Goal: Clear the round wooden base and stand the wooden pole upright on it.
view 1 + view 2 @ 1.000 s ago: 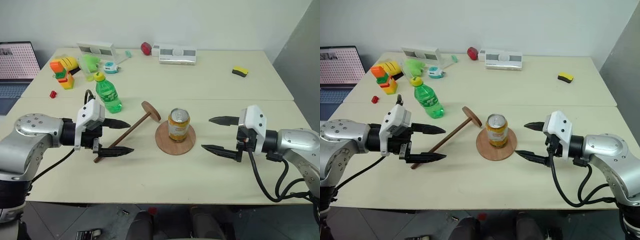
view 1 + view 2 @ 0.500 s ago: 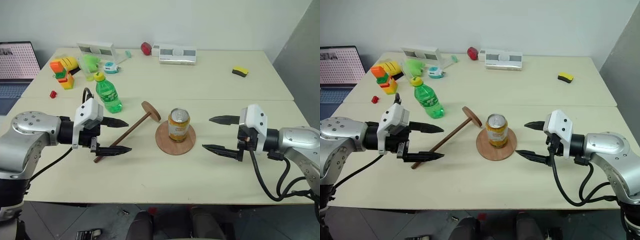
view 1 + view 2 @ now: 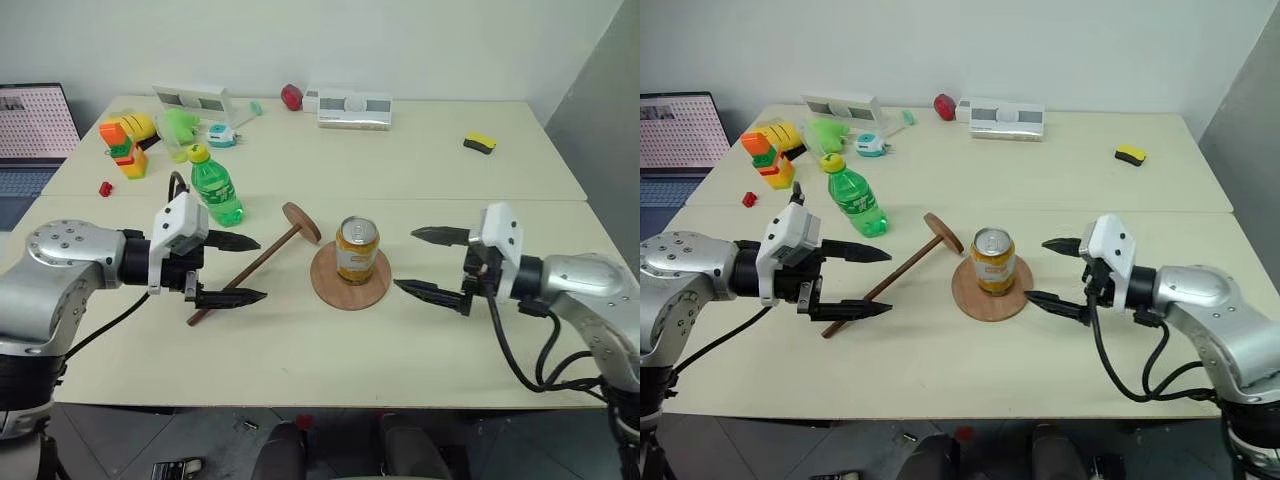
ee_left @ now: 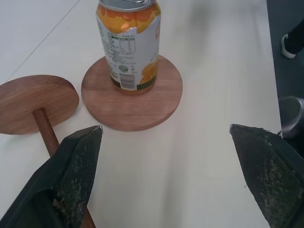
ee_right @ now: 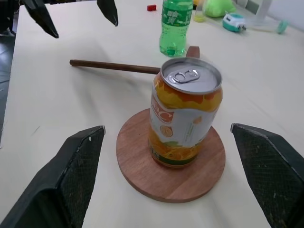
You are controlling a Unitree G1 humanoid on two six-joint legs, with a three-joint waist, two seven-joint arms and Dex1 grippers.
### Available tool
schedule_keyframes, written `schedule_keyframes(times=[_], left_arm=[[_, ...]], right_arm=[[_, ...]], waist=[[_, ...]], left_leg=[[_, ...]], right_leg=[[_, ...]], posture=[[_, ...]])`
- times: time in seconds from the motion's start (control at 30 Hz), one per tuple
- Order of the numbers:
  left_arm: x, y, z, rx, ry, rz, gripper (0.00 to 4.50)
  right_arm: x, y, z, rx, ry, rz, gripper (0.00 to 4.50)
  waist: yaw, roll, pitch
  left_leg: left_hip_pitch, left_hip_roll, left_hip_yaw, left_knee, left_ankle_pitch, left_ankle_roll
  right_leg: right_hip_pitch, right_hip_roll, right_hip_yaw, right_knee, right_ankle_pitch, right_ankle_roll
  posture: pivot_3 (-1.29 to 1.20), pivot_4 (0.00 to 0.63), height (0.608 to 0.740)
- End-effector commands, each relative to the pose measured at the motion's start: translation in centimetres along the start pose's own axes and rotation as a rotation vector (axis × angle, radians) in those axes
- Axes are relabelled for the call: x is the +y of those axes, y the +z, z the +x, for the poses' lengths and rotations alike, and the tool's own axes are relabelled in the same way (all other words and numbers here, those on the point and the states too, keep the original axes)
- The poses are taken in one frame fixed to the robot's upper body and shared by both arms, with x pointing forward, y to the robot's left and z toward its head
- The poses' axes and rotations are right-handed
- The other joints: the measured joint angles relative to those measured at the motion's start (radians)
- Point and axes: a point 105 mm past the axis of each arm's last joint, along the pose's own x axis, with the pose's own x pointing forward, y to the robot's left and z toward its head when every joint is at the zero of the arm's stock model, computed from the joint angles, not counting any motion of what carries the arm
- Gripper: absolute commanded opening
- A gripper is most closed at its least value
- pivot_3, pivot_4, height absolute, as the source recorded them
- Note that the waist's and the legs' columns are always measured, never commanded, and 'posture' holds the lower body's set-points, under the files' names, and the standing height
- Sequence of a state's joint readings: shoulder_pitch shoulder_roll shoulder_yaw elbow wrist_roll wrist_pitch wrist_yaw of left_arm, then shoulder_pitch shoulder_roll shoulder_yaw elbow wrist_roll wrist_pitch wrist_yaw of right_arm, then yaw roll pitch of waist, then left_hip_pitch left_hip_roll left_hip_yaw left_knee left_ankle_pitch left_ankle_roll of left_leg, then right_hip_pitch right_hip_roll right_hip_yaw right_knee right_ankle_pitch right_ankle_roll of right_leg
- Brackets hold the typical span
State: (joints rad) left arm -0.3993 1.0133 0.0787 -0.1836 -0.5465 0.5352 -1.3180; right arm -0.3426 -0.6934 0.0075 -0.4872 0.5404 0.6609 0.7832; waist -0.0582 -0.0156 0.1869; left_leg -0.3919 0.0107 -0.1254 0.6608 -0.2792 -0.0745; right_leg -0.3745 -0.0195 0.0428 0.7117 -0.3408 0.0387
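The round wooden base (image 3: pixel 345 297) lies flat mid-table with an orange drink can (image 3: pixel 357 250) standing on it. Just left of it the wooden pole (image 3: pixel 262 258) lies on its side, its disc end (image 3: pixel 301 222) tipped up near the base. My left gripper (image 3: pixel 260 268) is open, its fingers spread high above the table, one of them over the pole's shaft, without touching it. On the other side of the can, my right gripper (image 3: pixel 405 259) is open and points at the can from a short gap away. The right wrist view looks at the can (image 5: pixel 186 118) on the base (image 5: pixel 142 156).
A green bottle (image 3: pixel 215 187) stands behind my left gripper. Toys (image 3: pixel 130 145), a laptop (image 3: pixel 30 130) and a small red piece (image 3: pixel 105 188) sit at the back left. A white box (image 3: pixel 355 108) and a yellow sponge (image 3: pixel 480 143) are at the back.
My right gripper has shifted a little to the left, closer to the can. The left gripper, can, base and pole have stayed where they were.
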Motion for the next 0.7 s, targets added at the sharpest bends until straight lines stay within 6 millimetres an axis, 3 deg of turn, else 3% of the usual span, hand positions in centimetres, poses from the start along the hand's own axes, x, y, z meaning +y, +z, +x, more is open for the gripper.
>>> schedule_keyframes(times=[0.03,0.37,0.7], left_arm=[[-0.1,1.1,-0.1,-0.024,0.002,0.055,4.5],[0.1,1.2,-0.1,-0.02,0.006,0.066,4.5],[0.0,0.9,-0.5,-0.016,0.014,0.061,4.5]], right_arm=[[-0.5,-1.1,2.3,-0.026,-0.09,0.027,4.46],[-1.3,-3.0,6.0,-0.045,-0.161,0.082,4.46],[-0.5,-2.3,8.4,-0.114,-0.127,0.16,4.46]], waist=[[-0.001,0.0,0.0],[-0.001,0.0,0.0],[-0.003,0.0,0.0]], left_leg=[[0.0,0.0,0.0,0.0,0.0,0.0],[-0.002,0.0,0.001,0.0,0.0,0.0],[-0.002,0.0,0.001,0.0,0.0,0.0]], right_leg=[[0.0,0.0,0.0,0.0,0.0,0.0],[-0.003,0.0,0.001,0.002,0.0,0.0],[-0.004,0.0,0.001,0.002,0.0,0.0]], posture=[[0.0,0.15,0.74],[0.0,0.15,0.74],[0.0,0.15,0.74]])
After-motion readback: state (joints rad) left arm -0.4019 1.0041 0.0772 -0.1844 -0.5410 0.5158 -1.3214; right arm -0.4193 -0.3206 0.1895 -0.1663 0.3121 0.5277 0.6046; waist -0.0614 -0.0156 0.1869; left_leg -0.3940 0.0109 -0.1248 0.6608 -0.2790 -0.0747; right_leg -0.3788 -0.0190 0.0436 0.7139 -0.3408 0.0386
